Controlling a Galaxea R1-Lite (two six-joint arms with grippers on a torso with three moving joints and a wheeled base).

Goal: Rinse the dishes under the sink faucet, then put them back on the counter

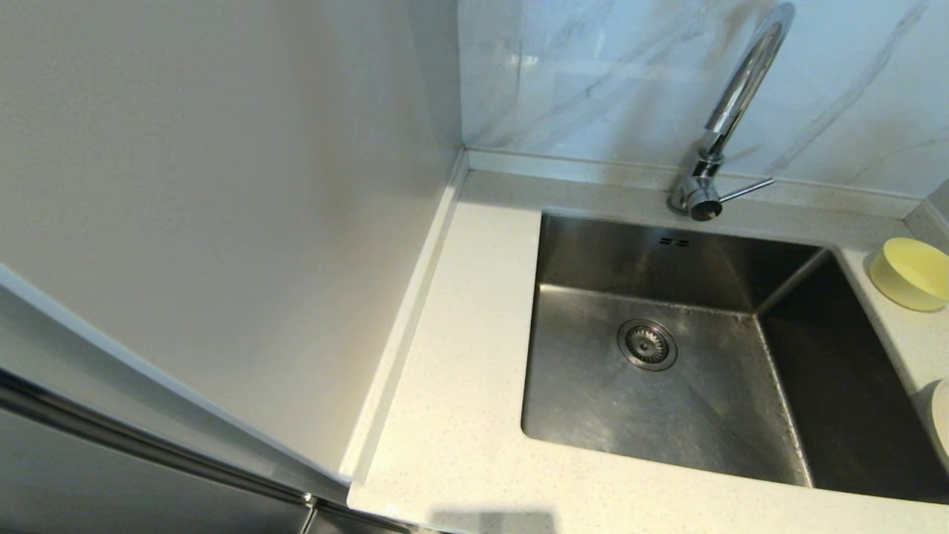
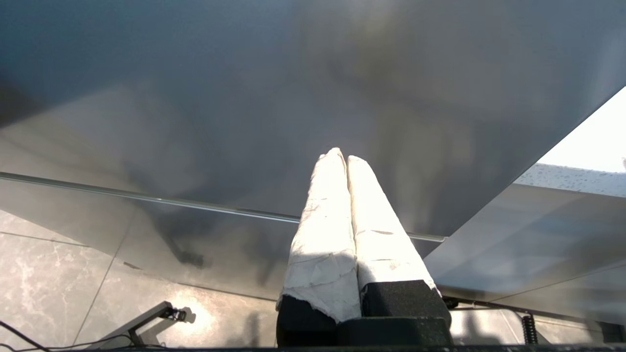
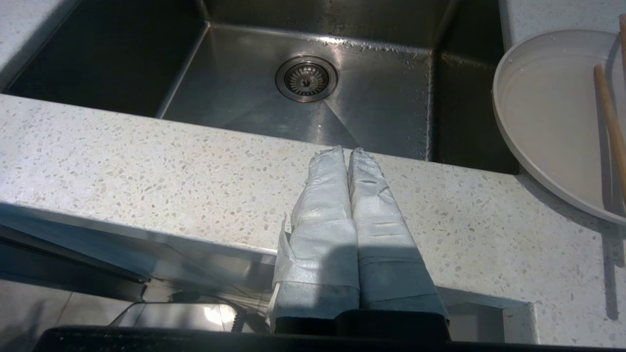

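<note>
Chopsticks (image 3: 609, 117) on plate (image 3: 547, 117): right wrist only; bowl (image 1: 912, 273): head.

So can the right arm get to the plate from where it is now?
Probably yes. The right gripper, shut and empty, sits at the counter's front edge, with only bare counter between it and the plate; chopsticks lie on the plate.

Uneven light, with glare on the sink basin (image 3: 371, 98) and sharp focus.
</note>
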